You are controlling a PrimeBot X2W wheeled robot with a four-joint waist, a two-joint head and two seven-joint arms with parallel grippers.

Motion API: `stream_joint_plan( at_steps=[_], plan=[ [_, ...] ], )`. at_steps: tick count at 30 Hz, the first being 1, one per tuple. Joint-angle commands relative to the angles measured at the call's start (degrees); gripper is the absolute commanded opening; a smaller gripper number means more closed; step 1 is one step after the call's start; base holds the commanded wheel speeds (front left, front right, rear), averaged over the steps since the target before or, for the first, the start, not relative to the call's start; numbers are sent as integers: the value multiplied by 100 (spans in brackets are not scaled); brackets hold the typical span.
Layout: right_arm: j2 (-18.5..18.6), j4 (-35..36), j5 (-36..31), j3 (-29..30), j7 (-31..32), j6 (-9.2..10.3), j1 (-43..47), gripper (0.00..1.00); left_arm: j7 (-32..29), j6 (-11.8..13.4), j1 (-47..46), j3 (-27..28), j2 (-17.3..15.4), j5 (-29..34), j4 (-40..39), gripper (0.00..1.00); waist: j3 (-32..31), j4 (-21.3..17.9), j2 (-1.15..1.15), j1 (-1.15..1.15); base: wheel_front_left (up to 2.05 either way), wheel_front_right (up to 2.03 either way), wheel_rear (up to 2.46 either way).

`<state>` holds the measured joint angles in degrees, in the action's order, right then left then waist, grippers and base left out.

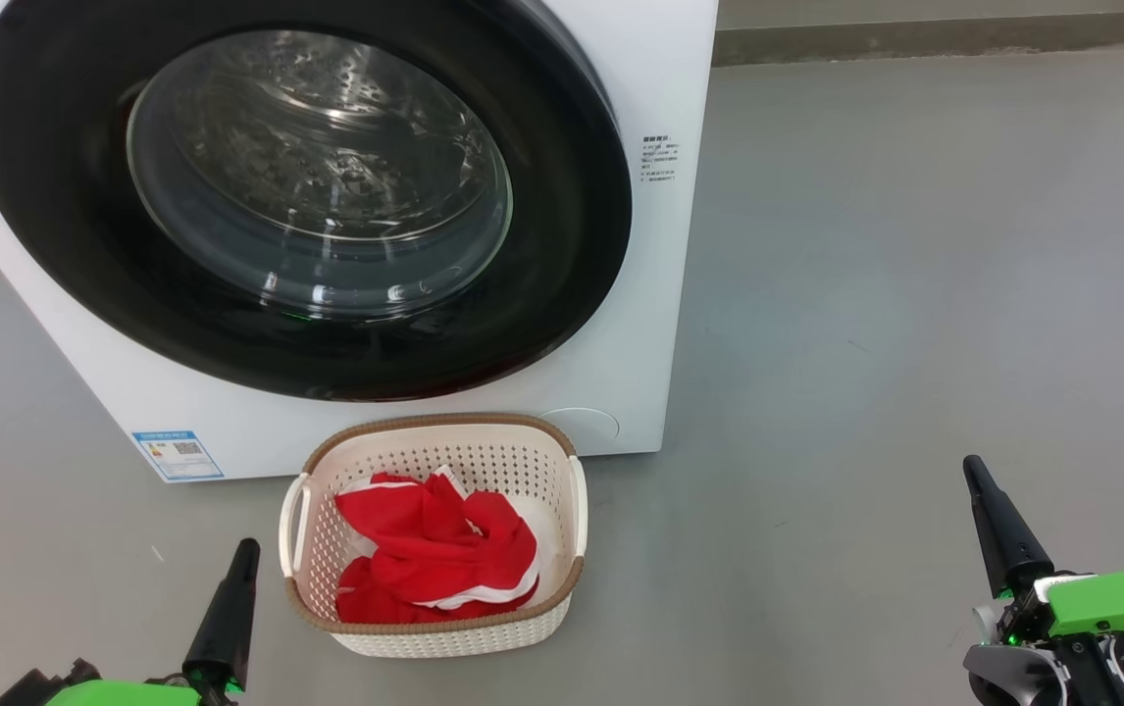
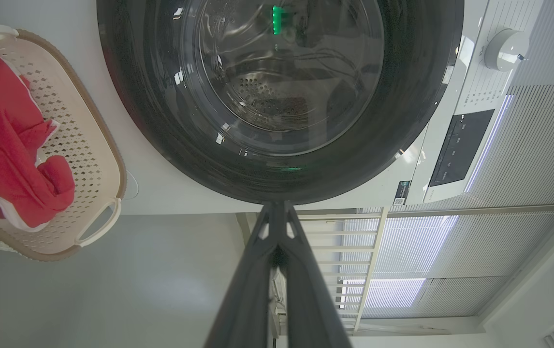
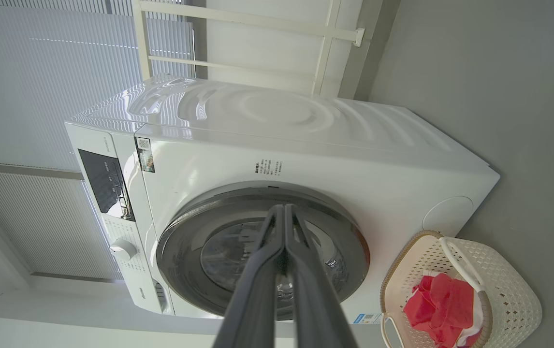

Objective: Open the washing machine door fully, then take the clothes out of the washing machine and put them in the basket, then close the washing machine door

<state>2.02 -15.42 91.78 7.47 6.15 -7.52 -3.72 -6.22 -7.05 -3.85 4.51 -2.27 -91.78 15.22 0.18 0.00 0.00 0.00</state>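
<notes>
The washing machine (image 1: 621, 324) is white, and its round black door (image 1: 62, 245) with the glass bowl window lies flush against the front, shut. Through the glass I see bare steel drum. On the floor in front stands the cream basket (image 1: 444, 637) with the red clothes (image 1: 434, 559) piled inside. My left gripper (image 1: 246, 545) is shut and holds nothing, low at the left beside the basket. Far off at the lower right my right gripper (image 1: 972, 465) is shut and holds nothing too. The left wrist view looks at the door (image 2: 161, 121) and the clothes (image 2: 11, 154).
Grey floor (image 1: 915, 294) stretches to the right of the machine. A blue label (image 1: 177, 455) sits at the washer's lower left corner. The right wrist view takes in the whole washer (image 3: 306, 145), its control panel (image 3: 108, 183) and the basket (image 3: 514, 299).
</notes>
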Motion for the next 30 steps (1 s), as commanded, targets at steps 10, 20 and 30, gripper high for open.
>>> stream_joint_plan(
  at_steps=[10, 20, 30],
  plan=[
    [86, 140, 40, -96, 33, 3, -247, 0, -26, -44, -234, 201, -61, -39, -117, 0, 0, 0, 0, 0, 0, 0, 0],
    [86, 140, 40, -96, 33, 3, -247, 0, -26, -44, -234, 201, -61, -39, -117, 0, 0, 0, 0, 0, 0, 0, 0],
    [86, 140, 40, -96, 33, 3, -247, 0, -26, -44, -234, 201, -61, -40, -118, 0, 0, 0, 0, 0, 0, 0, 0]
  ],
)
